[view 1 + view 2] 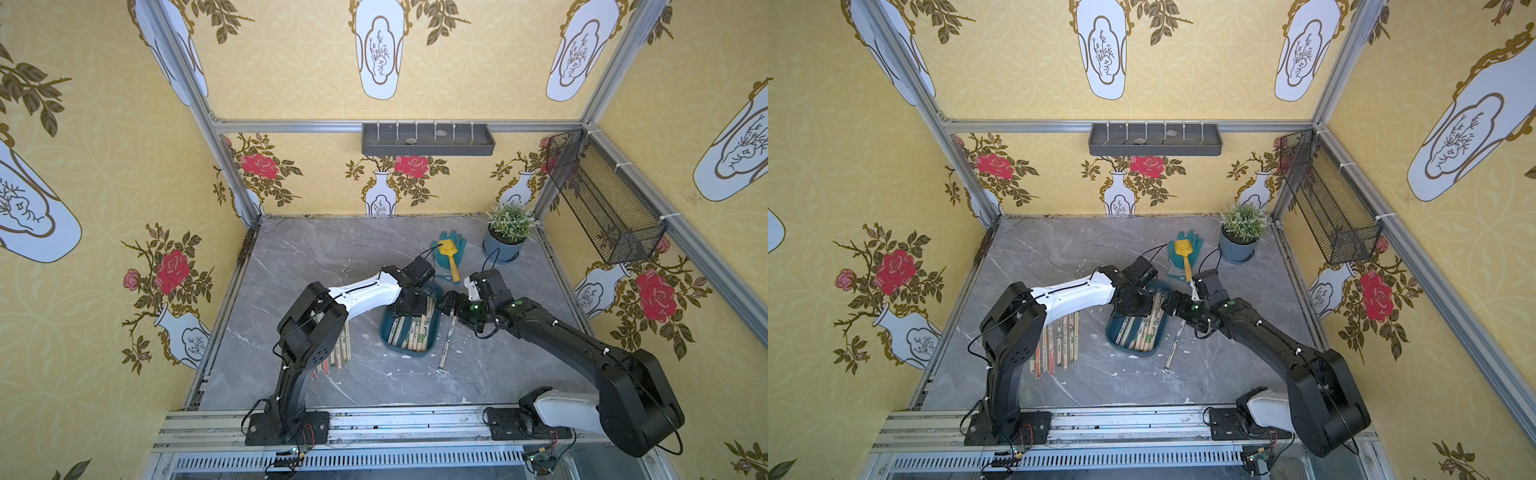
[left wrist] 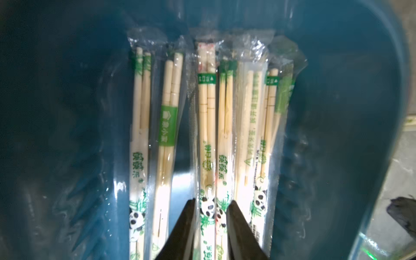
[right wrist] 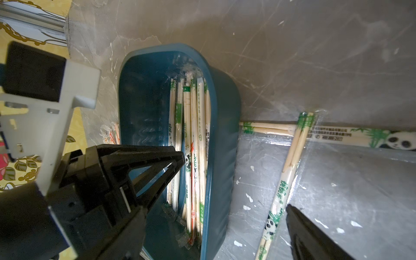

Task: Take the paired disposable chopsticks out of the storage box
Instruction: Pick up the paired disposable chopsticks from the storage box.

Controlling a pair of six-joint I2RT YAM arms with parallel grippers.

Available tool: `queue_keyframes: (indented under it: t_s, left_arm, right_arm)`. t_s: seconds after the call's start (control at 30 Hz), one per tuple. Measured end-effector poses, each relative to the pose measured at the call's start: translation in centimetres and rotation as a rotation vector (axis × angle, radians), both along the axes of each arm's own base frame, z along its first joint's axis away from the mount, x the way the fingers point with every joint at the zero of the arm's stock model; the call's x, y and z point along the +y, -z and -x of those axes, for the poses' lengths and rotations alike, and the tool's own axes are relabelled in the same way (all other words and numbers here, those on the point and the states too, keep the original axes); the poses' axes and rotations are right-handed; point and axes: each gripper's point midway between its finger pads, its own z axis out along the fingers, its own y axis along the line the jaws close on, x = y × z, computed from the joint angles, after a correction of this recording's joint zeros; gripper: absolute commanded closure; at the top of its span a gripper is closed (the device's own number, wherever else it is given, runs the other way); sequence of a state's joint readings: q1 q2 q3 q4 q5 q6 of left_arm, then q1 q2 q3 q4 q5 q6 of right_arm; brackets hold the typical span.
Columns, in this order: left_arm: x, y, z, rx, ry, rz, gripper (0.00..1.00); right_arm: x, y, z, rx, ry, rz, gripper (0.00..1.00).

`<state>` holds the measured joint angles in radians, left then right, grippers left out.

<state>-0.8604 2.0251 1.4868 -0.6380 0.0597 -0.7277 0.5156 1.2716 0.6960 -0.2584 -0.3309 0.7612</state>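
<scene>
Inside the storage box (image 3: 222, 139), the left gripper (image 2: 211, 202) pinched two of the paired disposable chopsticks (image 2: 209, 135). Glossy and side by side, one could slip back on lifting. The right gripper (image 1: 451, 305) gaped empty at the box's side.

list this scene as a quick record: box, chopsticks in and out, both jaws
storage box: dark teal, partly full
paired disposable chopsticks: several wrapped pairs lying lengthwise inside
already out: pile under the left arm; two crossed pairs on the box's other side
left jaws: down in the box, one each side of two wrapped pairs; grip not certain
right jaws: wide open, beside the box near the crossed pairs
task: unfinished
</scene>
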Motion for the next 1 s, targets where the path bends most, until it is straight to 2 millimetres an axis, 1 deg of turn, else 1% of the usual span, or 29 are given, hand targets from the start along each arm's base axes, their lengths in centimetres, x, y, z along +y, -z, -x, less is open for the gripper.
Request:
queue_keyframes:
  t_s: [0.23,0.3,0.4,0.47,0.5,0.57,0.63,0.7,0.8,1.0]
  left_arm:
    - [0.2,1.1,0.2,0.019,-0.005,-0.018,0.75]
    - [0.2,1.4,0.2,0.022,-0.005,-0.022,0.77]
    - [0.3,1.7,0.3,0.027,-0.005,-0.027,0.83]
    - [0.3,1.7,0.3,0.027,-0.005,-0.027,0.85]
    - [0.3,1.7,0.3,0.026,-0.005,-0.026,0.88]
    - [0.2,1.7,0.3,0.027,-0.005,-0.023,0.91]
    - [0.2,1.5,0.3,0.024,-0.004,-0.02,0.95]
    - [0.2,0.9,0.2,0.016,-0.004,-0.01,0.97]
    - [-0.1,-0.4,0.0,-0.005,-0.004,0.014,1.0]
    - [-0.6,-4.1,-0.9,-0.072,-0.004,0.064,1.0]
  right_arm:
    - [0.0,0.0,0.0,0.001,0.0,0.001,0.02]
    - [0.0,0.0,0.0,0.001,0.0,0.001,0.03]
    - [0.0,0.0,0.0,0.001,0.0,0.001,0.02]
    - [0.0,0.0,0.0,0.001,0.0,0.001,0.02]
    - [0.0,0.0,0.0,0.0,-0.001,0.001,0.03]
    - [0.0,0.0,0.0,0.0,-0.001,0.001,0.03]
    - [0.0,0.0,0.0,0.001,-0.001,0.002,0.03]
    - [0.0,0.1,0.0,0.002,-0.001,0.002,0.02]
    - [0.1,-0.1,-0.2,-0.002,-0.002,0.001,0.02]
    - [0.2,-0.2,-0.3,-0.004,-0.003,0.0,0.02]
